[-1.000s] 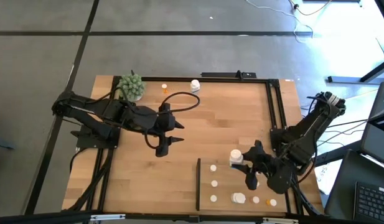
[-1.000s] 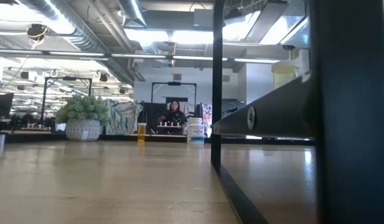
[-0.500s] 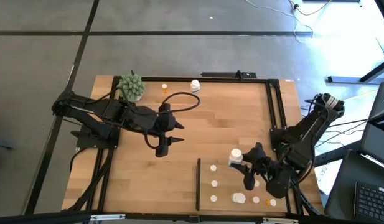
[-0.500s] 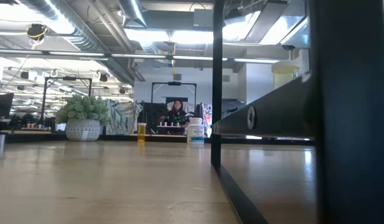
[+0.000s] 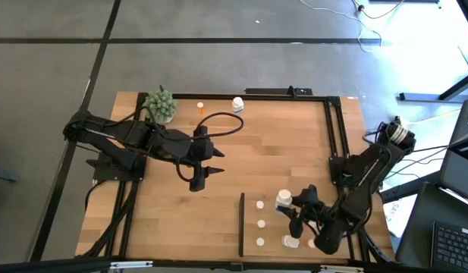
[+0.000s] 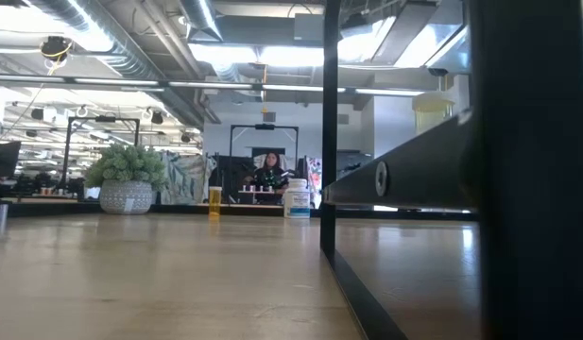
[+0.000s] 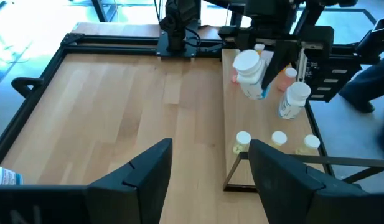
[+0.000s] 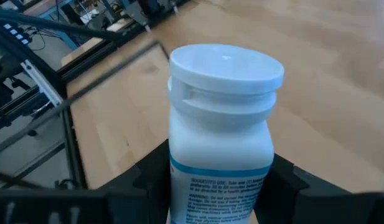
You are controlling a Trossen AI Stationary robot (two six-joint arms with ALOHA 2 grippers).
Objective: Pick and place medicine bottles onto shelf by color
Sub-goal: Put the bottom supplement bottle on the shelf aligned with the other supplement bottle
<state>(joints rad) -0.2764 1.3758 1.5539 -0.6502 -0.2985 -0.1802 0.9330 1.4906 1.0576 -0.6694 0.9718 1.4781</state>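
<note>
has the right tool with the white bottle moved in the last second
Yes. In the high view the right tool, shut on the white bottle, has shifted toward the shelf's black strip and the table's near edge.

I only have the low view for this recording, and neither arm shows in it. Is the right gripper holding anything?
Observer: Yes, the right gripper is shut on a chunky white bottle.
Operator: Where is it?
Observer: Over the shelf, near three small white-capped yellowish bottles standing in a row.
Operator: And the left arm?
Observer: The left gripper is open and empty, above bare table mid-left.
</note>
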